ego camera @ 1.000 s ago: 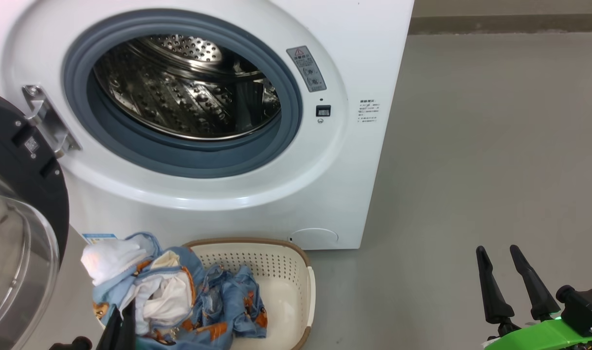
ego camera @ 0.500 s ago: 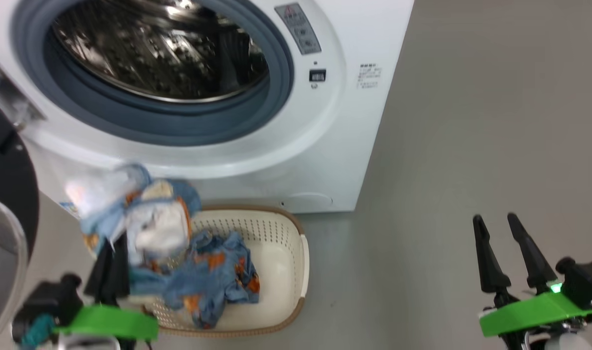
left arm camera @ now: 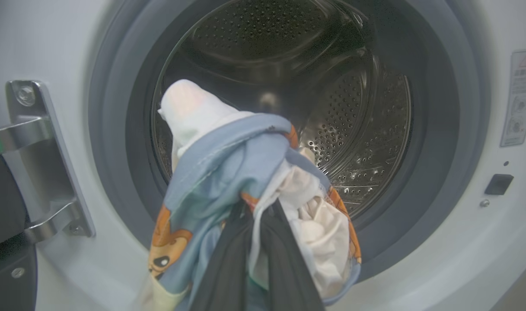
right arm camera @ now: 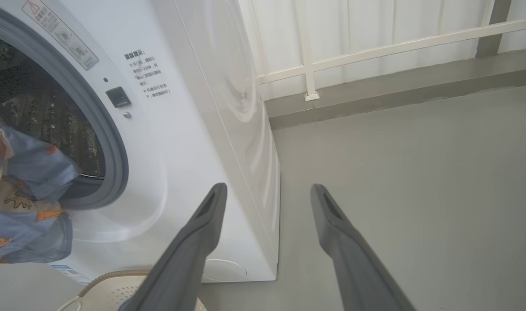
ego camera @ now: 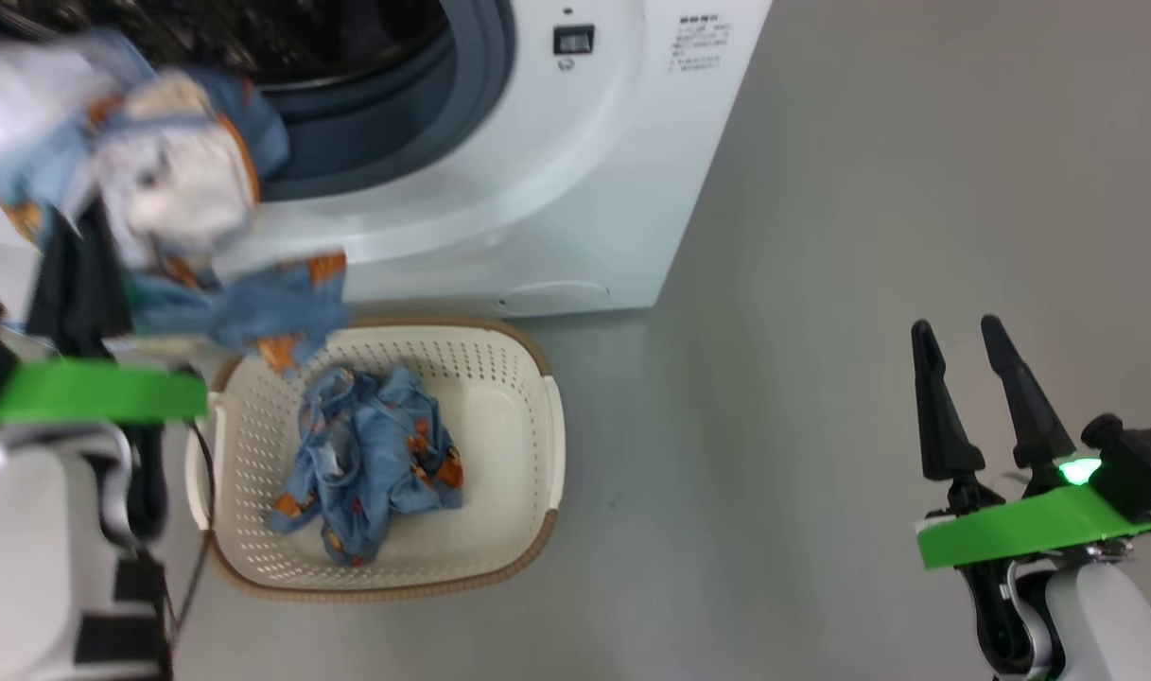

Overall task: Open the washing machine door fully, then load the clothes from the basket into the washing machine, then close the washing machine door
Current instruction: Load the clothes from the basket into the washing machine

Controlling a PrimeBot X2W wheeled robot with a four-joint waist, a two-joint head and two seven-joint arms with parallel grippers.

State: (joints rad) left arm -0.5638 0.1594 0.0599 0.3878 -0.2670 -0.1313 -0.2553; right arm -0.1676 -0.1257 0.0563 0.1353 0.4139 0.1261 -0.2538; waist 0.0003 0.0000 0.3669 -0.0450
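Clothes hung clenched in the left gripper before the washer from overhead; one garment lay in the basket, the right gripper spread and empty. Left wrist: that bundle was at the drum. Right wrist: one warning sticker, print too small to read.

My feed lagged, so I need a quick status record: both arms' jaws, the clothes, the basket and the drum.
left gripper: jaws shut on a bundle of clothes, raised before the drum mouth
right gripper: jaws open, empty, over the floor
basket: on the floor before the washing machine, one blue garment inside
drum: no clothes seen inside
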